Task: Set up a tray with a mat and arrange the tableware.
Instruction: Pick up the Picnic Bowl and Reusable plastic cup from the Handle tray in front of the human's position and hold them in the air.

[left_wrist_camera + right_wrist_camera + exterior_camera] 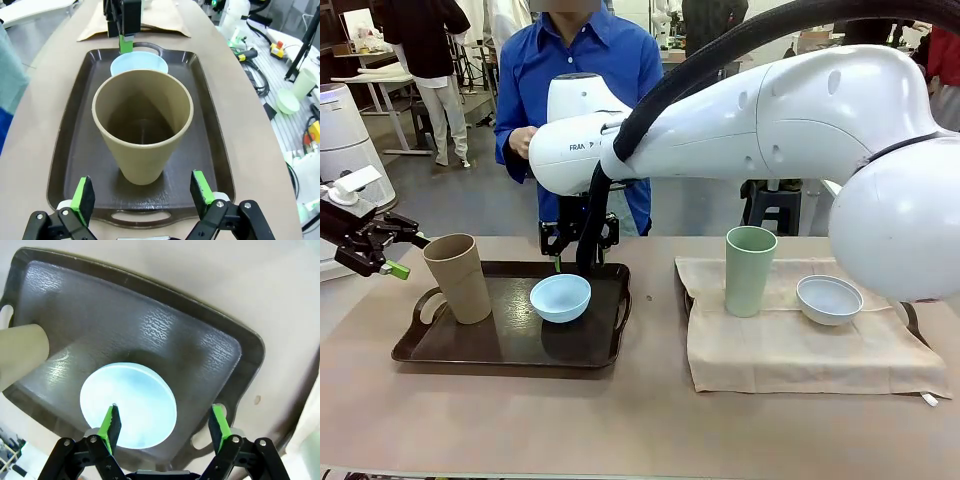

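- The table [620,430] is light brown and carries all the things you work with.
- Your right arm [790,110] comes from the right side and reaches across the middle, down to the tray on the left.
- A person [575,80] in a blue shirt stands at the far side, behind this arm.
- The mat [790,355] is a beige cloth on the right half of the table. It lies over a second tray [913,322], of which you see just the dark edges.
- The tray [500,350] is dark brown with handles and lies on the left half, without any mat.
- The tan tumbler [458,277] stands upright at the left end of the tray.
- The green tumbler [749,270] stands upright on the mat, near its far edge.
- The blue bowl [560,298] sits on the tray, to the right of the tan tumbler and apart from it.
- The white bowl [829,299] sits on the mat, just beside the green tumbler, on its right.
- Your left gripper [142,190] stands wide apart and holds nothing. It hangs to the left of the tan tumbler, near its upper part, and does not touch it.
- Your right gripper [165,422] is also spread wide and holds nothing. It hangs over the far rim of the blue bowl, with one pad over the bowl and the other over the bare tray. You cannot tell if a pad touches the rim.
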Tool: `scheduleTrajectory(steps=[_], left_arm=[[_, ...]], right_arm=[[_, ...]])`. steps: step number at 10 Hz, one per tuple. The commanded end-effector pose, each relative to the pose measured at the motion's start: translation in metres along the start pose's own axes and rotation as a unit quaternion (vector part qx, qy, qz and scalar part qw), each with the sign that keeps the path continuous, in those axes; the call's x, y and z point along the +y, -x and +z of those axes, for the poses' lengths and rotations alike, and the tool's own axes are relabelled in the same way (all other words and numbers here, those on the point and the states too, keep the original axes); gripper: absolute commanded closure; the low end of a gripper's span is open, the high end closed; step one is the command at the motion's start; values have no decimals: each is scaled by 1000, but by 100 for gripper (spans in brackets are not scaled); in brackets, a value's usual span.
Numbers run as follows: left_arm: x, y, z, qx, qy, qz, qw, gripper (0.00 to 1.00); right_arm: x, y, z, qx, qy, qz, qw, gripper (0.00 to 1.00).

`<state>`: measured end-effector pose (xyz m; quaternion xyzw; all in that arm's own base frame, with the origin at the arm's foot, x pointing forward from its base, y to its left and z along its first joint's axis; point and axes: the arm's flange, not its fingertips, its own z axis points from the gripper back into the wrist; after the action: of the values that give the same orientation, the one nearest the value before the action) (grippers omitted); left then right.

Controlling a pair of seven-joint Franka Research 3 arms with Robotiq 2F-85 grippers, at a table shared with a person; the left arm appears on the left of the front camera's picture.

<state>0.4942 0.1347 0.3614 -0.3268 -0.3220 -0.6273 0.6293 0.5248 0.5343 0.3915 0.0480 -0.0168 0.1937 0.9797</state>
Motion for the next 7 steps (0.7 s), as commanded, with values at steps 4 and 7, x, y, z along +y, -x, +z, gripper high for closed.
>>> scheduleTrajectory(steps=[4,7], left_arm=[[-8,15,-11,-14,-4,-27,1000,0],[-17,23,-21,-15,-21,-47,999,0]], right_arm=[[2,21,-11,20,26,-100,994,9],[3,50,-26,4,19,-161,987,9]])
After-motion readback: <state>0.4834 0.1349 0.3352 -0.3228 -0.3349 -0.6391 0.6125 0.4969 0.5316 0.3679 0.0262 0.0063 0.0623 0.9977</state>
